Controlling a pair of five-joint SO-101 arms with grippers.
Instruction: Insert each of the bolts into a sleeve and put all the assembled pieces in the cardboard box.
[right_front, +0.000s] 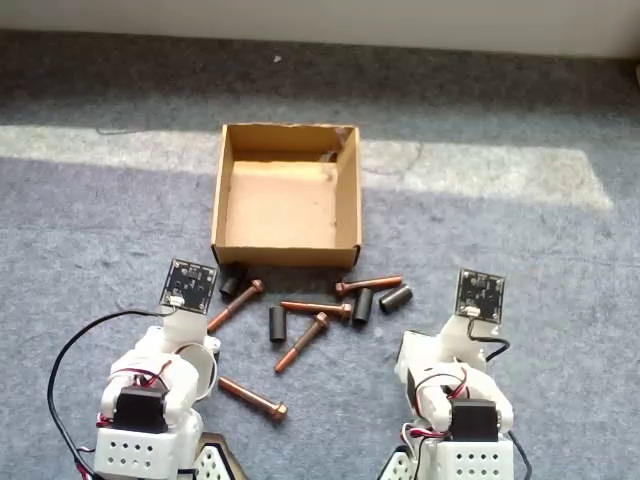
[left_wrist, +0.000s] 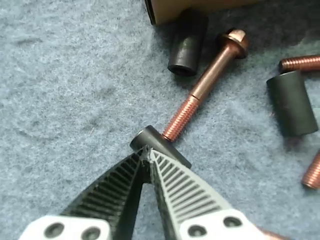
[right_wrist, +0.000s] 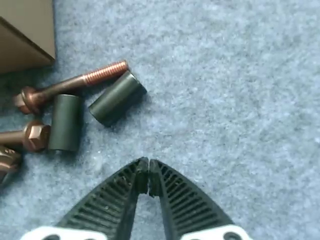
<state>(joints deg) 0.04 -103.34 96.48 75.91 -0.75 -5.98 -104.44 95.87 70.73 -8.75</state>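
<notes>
Right gripper (right_wrist: 148, 179): ribbed black fingers (right_wrist: 112, 200) pressed together at the tips, nothing between them, over grey-blue carpet (right_wrist: 235, 100).

Beyond the tips, two black sleeves on the carpet. The tilted sleeve (right_wrist: 118, 98) lies on its side, one end close to the threaded tip of the long copper bolt (right_wrist: 70, 85); contact uncertain. The second sleeve (right_wrist: 65, 122) lies just beside it, close against that bolt's shank.

The second bolt (right_wrist: 31, 136) shows as a hex head, butted against the second sleeve's side. The third bolt (right_wrist: 7, 161) is near it, cut off at the edge of view.

A corner of the cardboard box (right_wrist: 22, 37) sits past the long copper bolt's head.
</notes>
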